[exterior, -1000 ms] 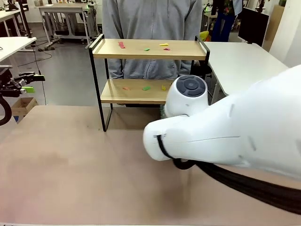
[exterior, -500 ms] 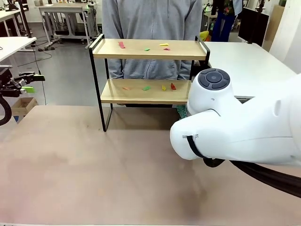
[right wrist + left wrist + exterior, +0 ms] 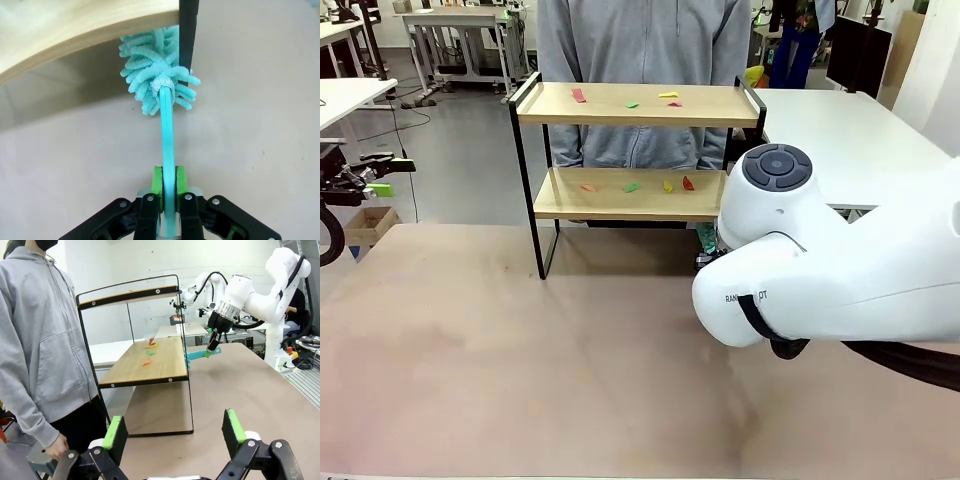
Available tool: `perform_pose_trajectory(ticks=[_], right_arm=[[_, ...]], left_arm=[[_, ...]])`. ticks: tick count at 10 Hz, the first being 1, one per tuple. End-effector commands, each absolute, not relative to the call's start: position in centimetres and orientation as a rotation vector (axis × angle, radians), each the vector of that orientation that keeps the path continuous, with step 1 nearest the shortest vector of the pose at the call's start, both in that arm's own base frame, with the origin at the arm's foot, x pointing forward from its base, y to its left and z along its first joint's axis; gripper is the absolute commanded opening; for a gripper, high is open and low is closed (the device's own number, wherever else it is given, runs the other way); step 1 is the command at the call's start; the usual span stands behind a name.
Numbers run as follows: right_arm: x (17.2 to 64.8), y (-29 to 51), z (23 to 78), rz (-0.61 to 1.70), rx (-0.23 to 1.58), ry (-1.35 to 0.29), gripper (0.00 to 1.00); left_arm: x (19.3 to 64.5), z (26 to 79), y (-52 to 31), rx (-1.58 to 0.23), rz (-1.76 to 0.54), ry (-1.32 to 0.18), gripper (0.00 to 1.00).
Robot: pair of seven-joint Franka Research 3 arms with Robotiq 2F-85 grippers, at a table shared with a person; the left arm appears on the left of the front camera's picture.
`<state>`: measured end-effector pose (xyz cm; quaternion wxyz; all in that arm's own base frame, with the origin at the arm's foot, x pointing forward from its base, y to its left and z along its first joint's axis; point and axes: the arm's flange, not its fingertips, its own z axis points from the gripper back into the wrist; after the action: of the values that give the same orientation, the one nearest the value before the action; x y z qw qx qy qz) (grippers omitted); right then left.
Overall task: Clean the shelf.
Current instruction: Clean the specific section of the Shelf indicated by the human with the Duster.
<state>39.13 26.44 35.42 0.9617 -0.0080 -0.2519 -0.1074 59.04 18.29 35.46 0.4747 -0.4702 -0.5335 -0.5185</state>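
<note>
Right claw [image 3: 168, 179] pinched the teal duster [image 3: 160, 87] handle, fluffy head against the shelf [image 3: 710, 106] lower board's edge beside a leg. Shelf stood at table [image 3: 470, 350] far side. Left claw [image 3: 174, 432] spread, empty.

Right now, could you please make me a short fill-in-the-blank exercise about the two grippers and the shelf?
1. The right gripper is ____ on the handle of the teal duster.
2. The left gripper has its jaws ____ and holds nothing.
3. The shelf has ____ wooden boards, and small coloured scraps lie on each of them.

Missing words: shut; open; two.
</note>
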Motion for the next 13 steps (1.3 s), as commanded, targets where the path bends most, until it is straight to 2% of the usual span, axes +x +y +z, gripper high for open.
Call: perform_pose_trajectory(ticks=[1, 5, 13], right_arm=[[38.1, 25.7, 36.7, -0.184, 0.041, -0.554, 0.13], [35.3, 22.0, 40.3, -0.075, 0.091, -0.600, 0.13], [32.9, 17.2, 45.6, 0.441, 0.312, -0.349, 0.13]], left_arm=[[58.8, 35.6, 18.2, -1.140, -1.283, -1.306, 1.00], [58.8, 35.6, 18.2, -1.140, -1.283, -1.306, 1.00], [58.8, 35.6, 18.2, -1.140, -1.283, -1.306, 1.00]])
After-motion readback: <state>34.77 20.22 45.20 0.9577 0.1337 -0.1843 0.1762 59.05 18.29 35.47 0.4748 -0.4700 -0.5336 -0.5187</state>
